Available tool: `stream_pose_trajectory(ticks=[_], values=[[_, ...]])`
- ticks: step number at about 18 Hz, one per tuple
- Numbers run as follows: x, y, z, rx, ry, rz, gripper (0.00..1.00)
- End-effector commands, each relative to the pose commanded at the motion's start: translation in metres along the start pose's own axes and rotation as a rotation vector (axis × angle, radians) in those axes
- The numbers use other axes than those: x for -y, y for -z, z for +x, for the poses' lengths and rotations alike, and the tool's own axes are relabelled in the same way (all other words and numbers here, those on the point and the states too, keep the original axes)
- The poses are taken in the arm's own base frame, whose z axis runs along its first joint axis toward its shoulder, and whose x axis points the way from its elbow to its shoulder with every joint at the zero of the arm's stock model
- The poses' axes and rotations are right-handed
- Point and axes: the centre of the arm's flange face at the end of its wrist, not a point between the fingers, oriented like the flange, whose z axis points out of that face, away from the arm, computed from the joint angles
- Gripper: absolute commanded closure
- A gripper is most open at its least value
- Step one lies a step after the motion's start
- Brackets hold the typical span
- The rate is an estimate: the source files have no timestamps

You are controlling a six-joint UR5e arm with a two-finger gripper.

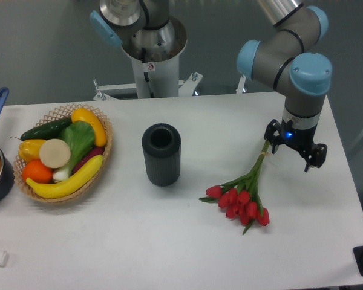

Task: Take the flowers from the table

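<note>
The flowers [242, 196] lie on the white desk [187, 241] right of the dark ribbed vase [161, 154], their long axis running from the red heads up-right to the stem tips, which lie below the gripper [292, 147], whose jaws look spread and hold nothing

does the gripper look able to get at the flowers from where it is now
Probably yes. The gripper is up above the stem ends of the flowers, which lie in the open on the table. The dark cylinder vase and fruit basket sit well off to the side, leaving the way free.
</note>
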Motion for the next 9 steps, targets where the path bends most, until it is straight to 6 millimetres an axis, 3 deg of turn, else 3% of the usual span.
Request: stream_pose_trajectory(ticks=[9], values=[[-0.0005,-0.0059,0.0015,-0.008,0.014,0.007,0.00]])
